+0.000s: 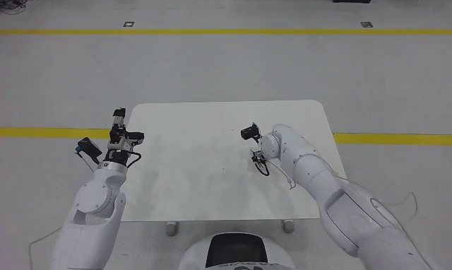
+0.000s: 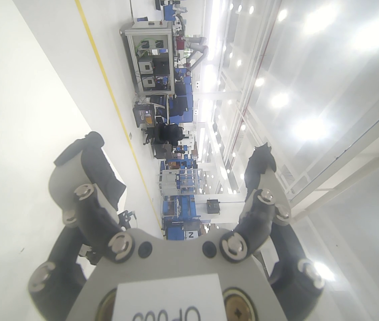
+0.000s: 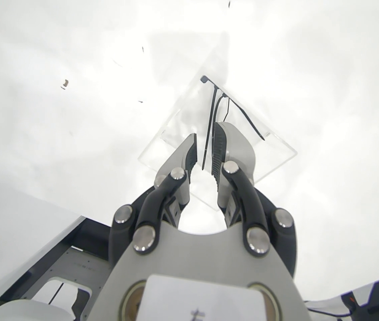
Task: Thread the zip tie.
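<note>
Writing: a white sticker (image 2: 167, 297) on the left wrist plate; its print is cut off by the edge.
Left gripper (image 2: 176, 145): fingers wide apart, holding nothing, at the table's left edge, pointing out into the room.
Right gripper (image 3: 206, 131): narrow gap; the zip tie passes between the fingers, and contact is hard to tell.
Zip tie (image 3: 210, 108): black, its head near a corner of a clear plate (image 3: 276, 155); a second tie (image 3: 243, 116) lies beside it.
Hard to see: the plate's edges, nearly lost on the white.
Table (image 1: 198, 185): white, with small dark specks (image 3: 64, 84).
Room: pale floor with yellow lines (image 1: 212, 31); blue benches (image 2: 179, 208) and bright ceiling lights.
</note>
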